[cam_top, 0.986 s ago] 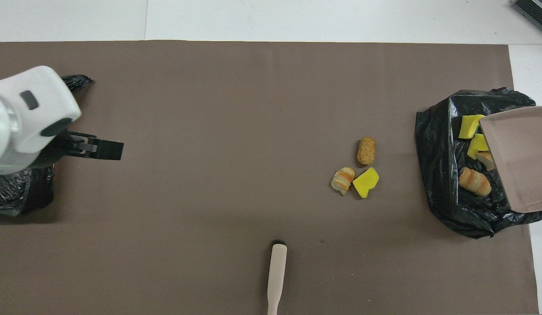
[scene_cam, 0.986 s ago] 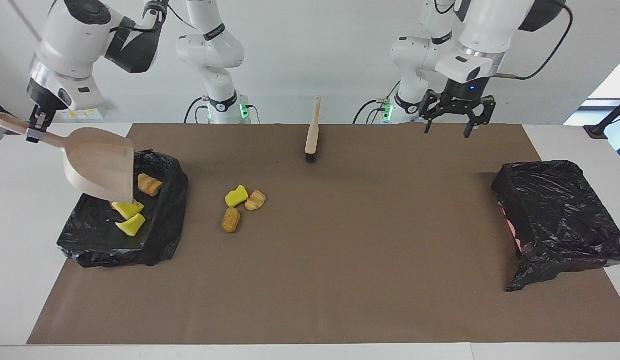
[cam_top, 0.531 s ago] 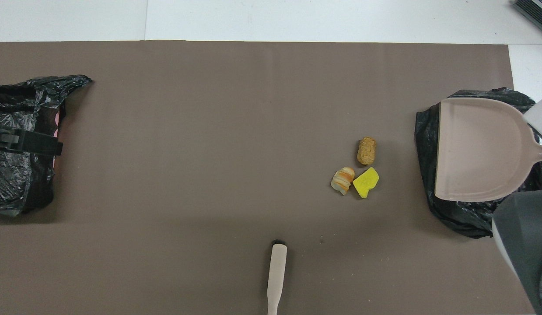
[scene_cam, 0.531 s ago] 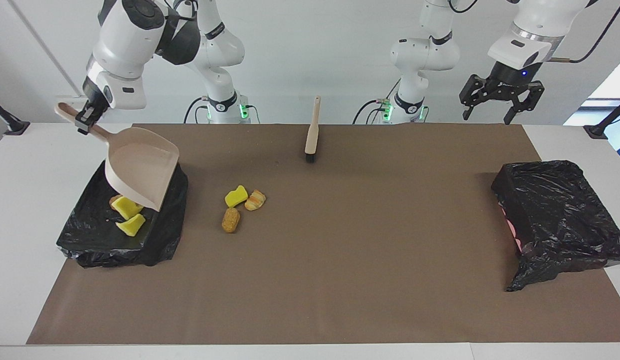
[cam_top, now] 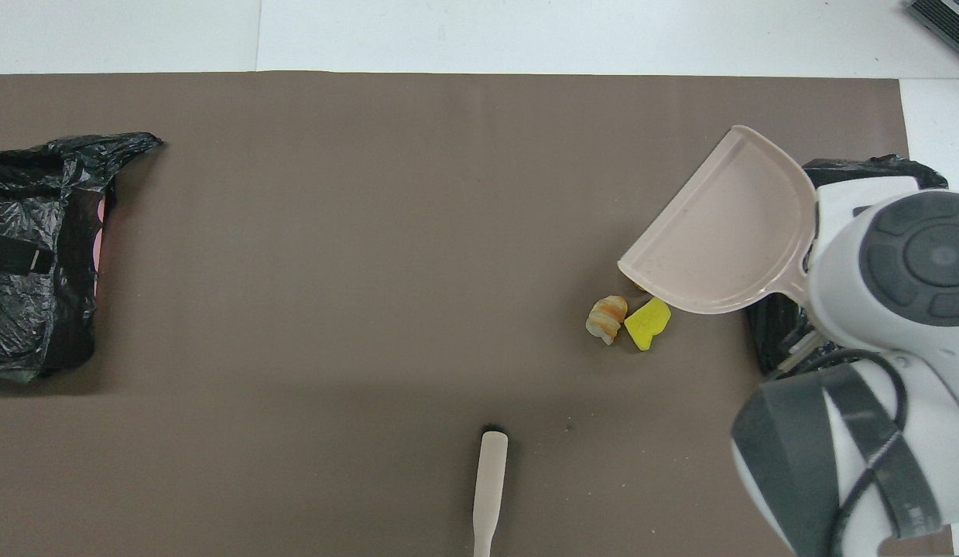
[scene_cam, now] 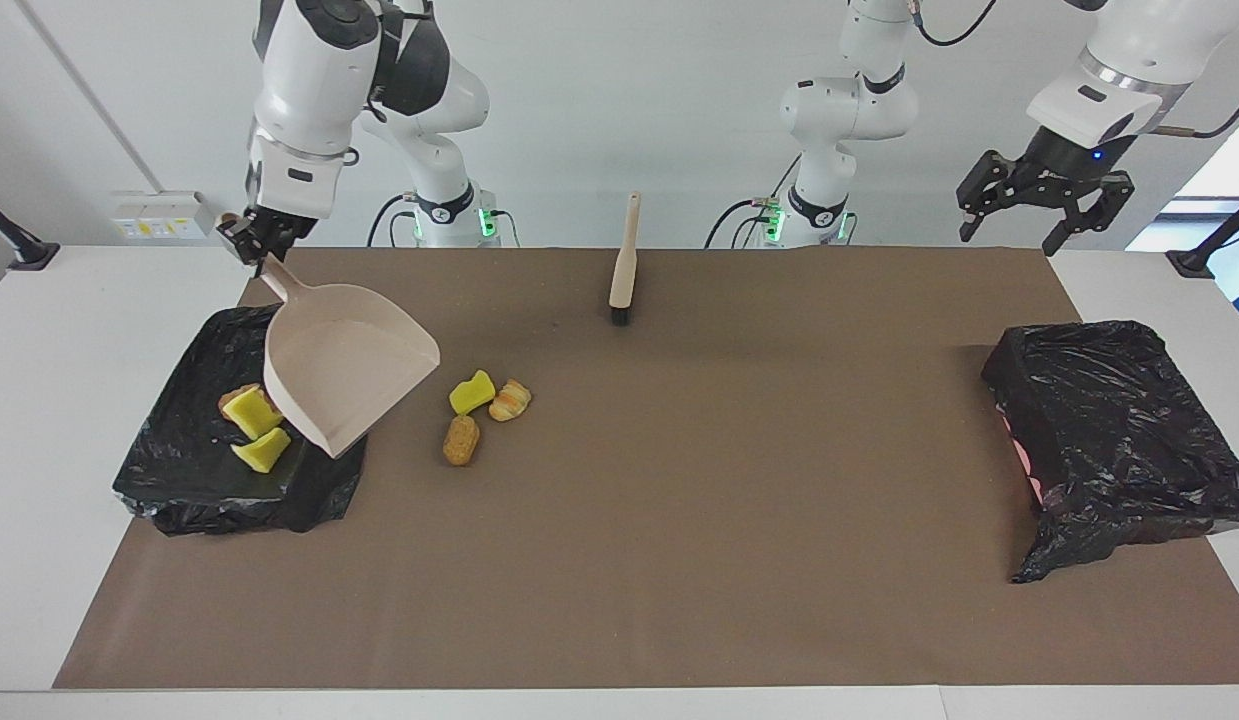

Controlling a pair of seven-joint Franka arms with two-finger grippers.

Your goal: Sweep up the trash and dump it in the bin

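Note:
My right gripper [scene_cam: 256, 240] is shut on the handle of the beige dustpan [scene_cam: 344, 372], which hangs tilted over the inner edge of the black-bagged bin [scene_cam: 194, 480] at the right arm's end. Two yellow foam pieces [scene_cam: 251, 412] and two croissants lie in that bin. Three pieces of trash lie on the mat beside it: a yellow chunk [scene_cam: 472, 392], a croissant [scene_cam: 510, 400] and a brown lump [scene_cam: 461, 440]. In the overhead view the dustpan [cam_top: 723, 232] covers the brown lump, and the croissant [cam_top: 605, 319] and yellow chunk [cam_top: 647, 323] show. My left gripper [scene_cam: 1034, 215] hangs open and empty.
The beige brush [scene_cam: 626, 262] lies on the brown mat near the robots, at mid-table, bristles pointing away from them. A second black-bagged bin [scene_cam: 1119, 430] stands at the left arm's end, with the left gripper high above its nearer edge.
My right arm swung the dustpan from over the bin's outer part toward the loose trash and tipped it more level. My left gripper rose and drew back toward its end of the table.

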